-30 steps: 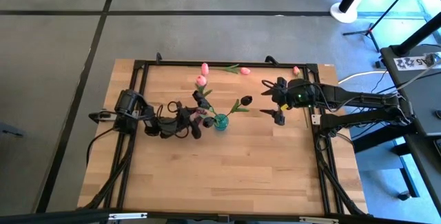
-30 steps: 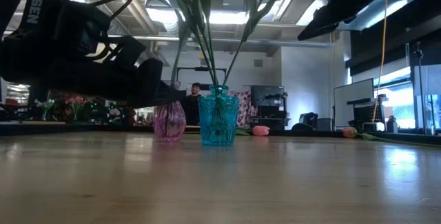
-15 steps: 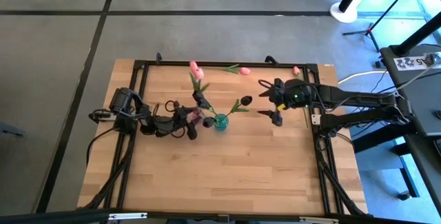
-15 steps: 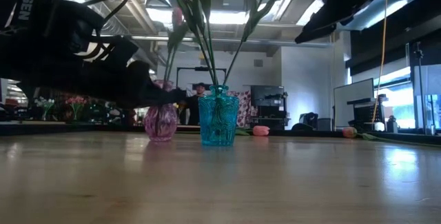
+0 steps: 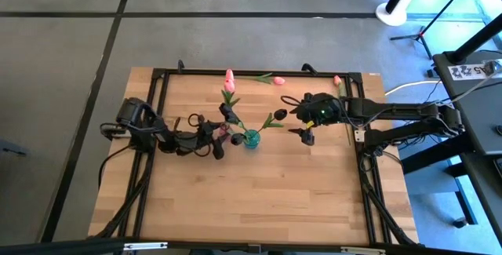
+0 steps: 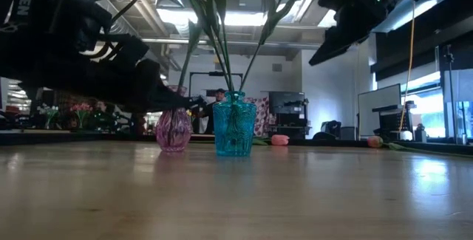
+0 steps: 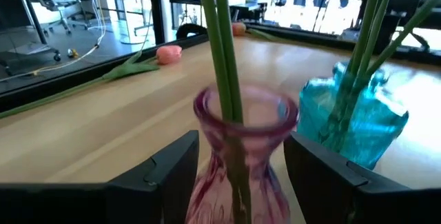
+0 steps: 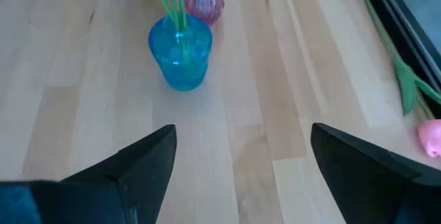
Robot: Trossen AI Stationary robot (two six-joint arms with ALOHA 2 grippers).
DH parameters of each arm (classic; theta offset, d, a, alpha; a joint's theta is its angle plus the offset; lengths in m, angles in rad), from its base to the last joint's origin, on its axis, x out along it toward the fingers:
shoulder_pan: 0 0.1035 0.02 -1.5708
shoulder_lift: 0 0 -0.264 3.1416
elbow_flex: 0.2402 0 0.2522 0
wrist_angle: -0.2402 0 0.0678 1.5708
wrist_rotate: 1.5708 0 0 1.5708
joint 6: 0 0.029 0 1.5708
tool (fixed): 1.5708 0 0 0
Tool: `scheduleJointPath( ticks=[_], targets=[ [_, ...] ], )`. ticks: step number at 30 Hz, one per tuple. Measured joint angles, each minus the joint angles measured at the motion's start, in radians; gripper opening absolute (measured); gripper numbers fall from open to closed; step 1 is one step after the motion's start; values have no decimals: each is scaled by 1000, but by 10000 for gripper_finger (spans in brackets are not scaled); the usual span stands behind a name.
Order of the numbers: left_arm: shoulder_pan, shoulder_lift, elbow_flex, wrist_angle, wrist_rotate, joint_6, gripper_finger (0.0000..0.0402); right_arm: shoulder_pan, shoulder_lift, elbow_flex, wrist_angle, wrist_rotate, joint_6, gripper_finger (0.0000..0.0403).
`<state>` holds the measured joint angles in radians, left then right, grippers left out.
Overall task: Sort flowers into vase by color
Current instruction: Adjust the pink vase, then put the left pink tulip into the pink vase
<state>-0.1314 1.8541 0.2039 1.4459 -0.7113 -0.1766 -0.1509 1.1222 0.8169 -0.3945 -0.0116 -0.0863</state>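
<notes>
A pink glass vase (image 7: 242,124) stands on the table with two pink tulips' stems (image 7: 222,45) in it; one head (image 5: 229,76) leans toward the far edge. Just right of it, a blue vase (image 5: 251,139) holds dark-headed tulips (image 5: 280,114). My left gripper (image 7: 241,145) reaches in from the left and is part open around the pink vase. My right gripper (image 5: 302,119) hovers open above the table, right of the blue vase (image 8: 180,58). Two loose pink tulips (image 5: 278,80) (image 5: 337,80) lie at the far edge. My left gripper is loosely around the pink vase's narrow neck below the rim, one finger (image 7: 172,176) on either side. The fingers come in level from the table's left. The vase stands upright with its base on the table.
A black frame (image 5: 259,72) runs around the table's edges. One loose pink tulip (image 8: 431,138) lies by the right part of the far edge, its stem (image 8: 406,86) along the frame. Bare wood (image 5: 259,192) stretches from the vases toward the near edge.
My left arm drew back toward the table's left and the pink vase slid a little left with it, away from the blue vase; its pink tulips swayed. My right gripper moved left toward the blue vase, staying open and high.
</notes>
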Motion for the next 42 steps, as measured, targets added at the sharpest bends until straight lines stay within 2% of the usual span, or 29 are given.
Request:
scheduleJointPath(
  ticks=[17, 23, 28, 31, 35, 38, 42],
  targets=[
    [-41, -333, 0, -440, 0, -48, 209, 0, 23, 0, 1, 20, 15, 335],
    [-42, -419, 0, -594, -8, -92, 209, -15, 23, 0, 0, 20, 83, 335],
    [-67, -505, 0, -698, -4, -60, 209, -35, 43, 0, 21, 76, 117, 335],
    [-86, -575, 0, -805, -3, -71, 209, -83, 84, 0, 45, 114, 157, 335],
    [-125, -675, 0, -929, 1, -109, 207, -180, 153, 0, 71, 95, 109, 335],
    [-165, -754, 0, -1005, 30, -135, 207, -271, 219, 0, 170, 90, 90, 335],
    [-217, -844, 0, -1023, 69, -163, 207, -403, 329, 0, 323, 88, 101, 335]
  ],
)
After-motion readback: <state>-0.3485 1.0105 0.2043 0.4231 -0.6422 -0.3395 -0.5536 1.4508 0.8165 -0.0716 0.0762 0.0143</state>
